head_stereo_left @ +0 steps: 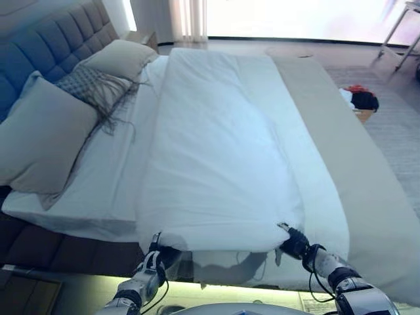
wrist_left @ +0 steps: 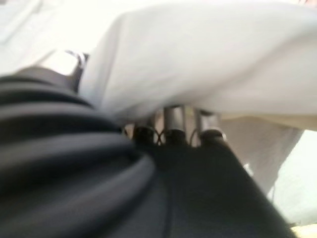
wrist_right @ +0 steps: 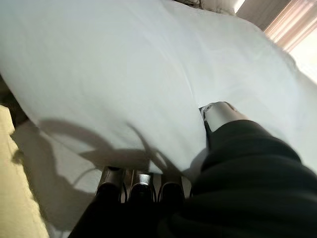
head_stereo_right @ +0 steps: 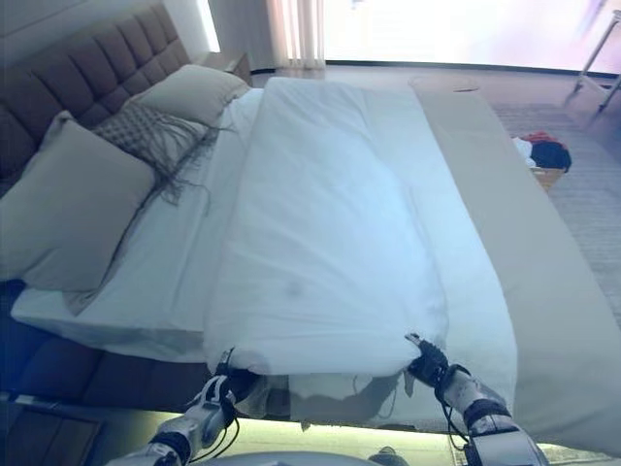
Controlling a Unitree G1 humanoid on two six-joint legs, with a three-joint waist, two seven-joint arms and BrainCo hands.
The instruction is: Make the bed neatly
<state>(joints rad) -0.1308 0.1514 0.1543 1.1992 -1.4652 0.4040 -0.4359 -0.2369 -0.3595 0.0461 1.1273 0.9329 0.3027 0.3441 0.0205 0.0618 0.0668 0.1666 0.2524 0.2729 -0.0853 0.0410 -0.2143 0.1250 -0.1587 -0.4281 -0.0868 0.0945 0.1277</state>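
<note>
A white duvet [head_stereo_left: 216, 151] lies crosswise over the middle of the bed, over the white sheet [head_stereo_left: 111, 177]. Its near edge hangs past the side of the bed closest to me. My left hand [head_stereo_left: 159, 252] grips the near left corner, with the thumb [wrist_left: 64, 62] on top and the fingers [wrist_left: 173, 119] under the cloth. My right hand [head_stereo_left: 295, 244] grips the near right corner the same way, thumb [wrist_right: 218, 114] above and fingers [wrist_right: 141, 183] below. Both corners are lifted slightly off the mattress.
Two beige pillows [head_stereo_left: 39, 131] [head_stereo_left: 121, 58] and a grey fringed cushion [head_stereo_left: 92, 85] lean on the tufted headboard [head_stereo_left: 46, 39] at the left. A beige cover [head_stereo_left: 348, 144] lies along the bed's right side. A basket of clothes [head_stereo_left: 359, 100] stands on the floor beyond.
</note>
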